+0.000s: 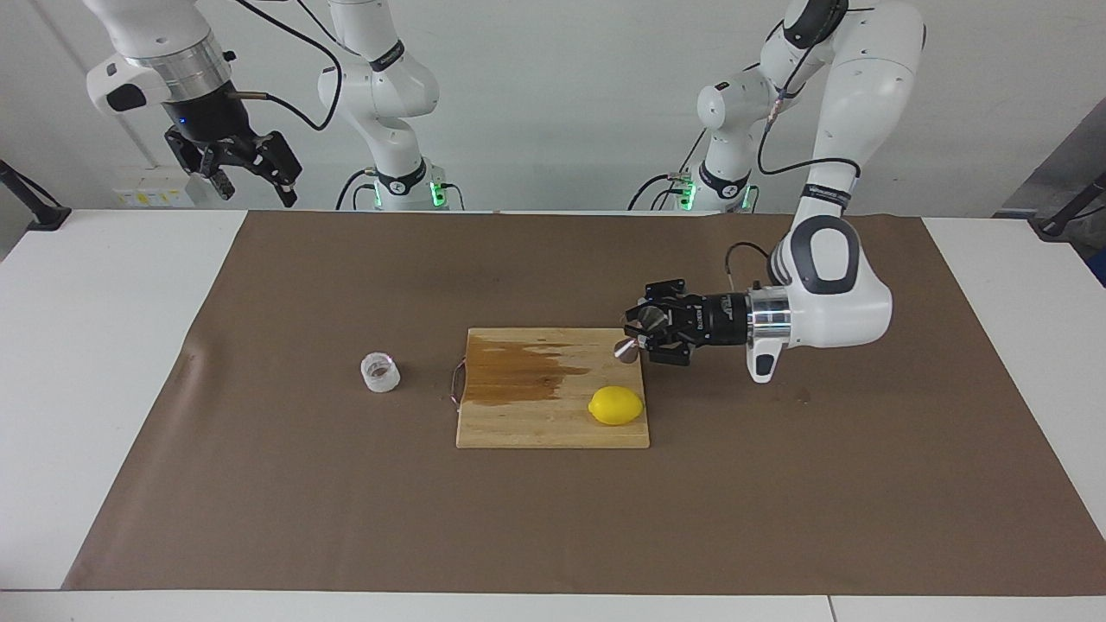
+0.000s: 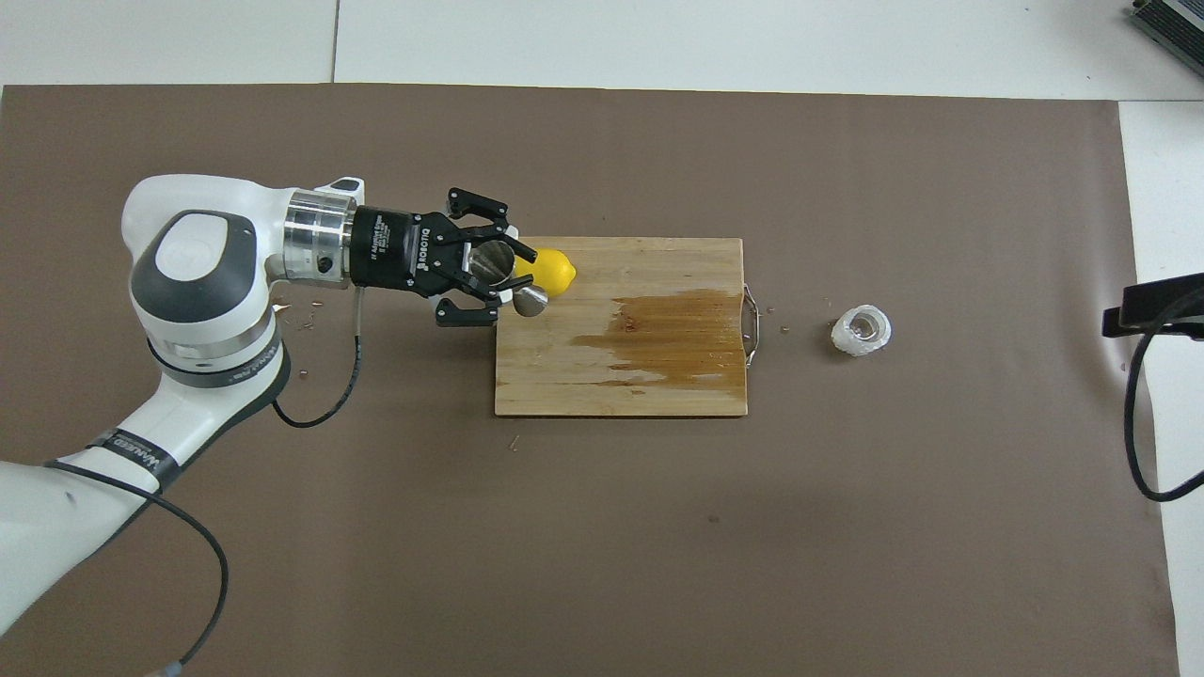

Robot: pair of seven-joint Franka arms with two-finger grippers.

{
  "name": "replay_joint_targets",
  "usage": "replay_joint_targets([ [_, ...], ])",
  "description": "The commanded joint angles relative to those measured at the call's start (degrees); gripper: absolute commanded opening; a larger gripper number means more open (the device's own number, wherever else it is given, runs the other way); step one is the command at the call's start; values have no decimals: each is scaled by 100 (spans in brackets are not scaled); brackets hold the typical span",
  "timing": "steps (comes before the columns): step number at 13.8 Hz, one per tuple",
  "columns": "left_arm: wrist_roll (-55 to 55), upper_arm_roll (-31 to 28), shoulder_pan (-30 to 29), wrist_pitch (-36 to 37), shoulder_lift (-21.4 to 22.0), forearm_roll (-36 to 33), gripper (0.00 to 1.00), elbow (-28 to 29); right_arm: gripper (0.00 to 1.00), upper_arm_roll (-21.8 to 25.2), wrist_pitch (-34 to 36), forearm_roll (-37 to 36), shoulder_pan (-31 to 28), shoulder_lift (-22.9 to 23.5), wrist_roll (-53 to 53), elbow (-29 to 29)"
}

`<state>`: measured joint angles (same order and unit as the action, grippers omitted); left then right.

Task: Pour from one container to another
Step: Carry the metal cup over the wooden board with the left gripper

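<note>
Sitting upright on the brown paper-covered counter [image 1: 259, 484], the small squat clear textured glass cup [image 1: 380, 371] with a little brownish content, beside the handle end of the pale wooden cutting board [image 1: 553, 423], toward the right arm's end. Probably handling as light but rigid and brittle, its ribbed wall giving some purchase though the glass being slick; best gripping across the side wall at mid-height, jaws level, squeezing gently and keeping the rim upward until tipping.

Being held in the air over the board's corner at the left arm's end, the small shiny steel hourglass-shaped jigger [image 1: 638, 335], lying tilted with one cone mouth showing in the overhead view. Likely behaving as stiff, light and slippery; gripping at the narrow waist, as appears to be happening, stopping it from sliding out. Needing righting before receiving any liquid.

Closing around that jigger, the left tool [image 1: 644, 333], reaching in sideways with its wrist horizontal.

Resting on the board just under the jigger, a yellow lemon [image 1: 616, 405], and spreading across the board a brown wet stain [image 1: 518, 371], suggesting spilling being a real risk.

Waiting high above the counter's edge at its own end, the right tool [image 1: 251, 177], fingers spread apart, holding nothing, well apart from the cup.
</note>
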<state>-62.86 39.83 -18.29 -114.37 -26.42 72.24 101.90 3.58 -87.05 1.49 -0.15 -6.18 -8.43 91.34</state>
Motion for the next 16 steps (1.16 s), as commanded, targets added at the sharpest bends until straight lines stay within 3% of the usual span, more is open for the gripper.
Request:
replay_joint_targets([
  [1, -69, -124, 570, -777, 330, 815, 29, 304, 100, 20, 92, 62, -29, -41, 96, -20],
  [11, 80, -168, 2293, -4178, 190, 2688, 33, 410, 100, 20, 101, 62, -29, -41, 96, -20],
  [16, 520, -212, 2812, -4716, -188, 3103, 34, 129, 100, 20, 101, 62, -29, -41, 96, -20],
])
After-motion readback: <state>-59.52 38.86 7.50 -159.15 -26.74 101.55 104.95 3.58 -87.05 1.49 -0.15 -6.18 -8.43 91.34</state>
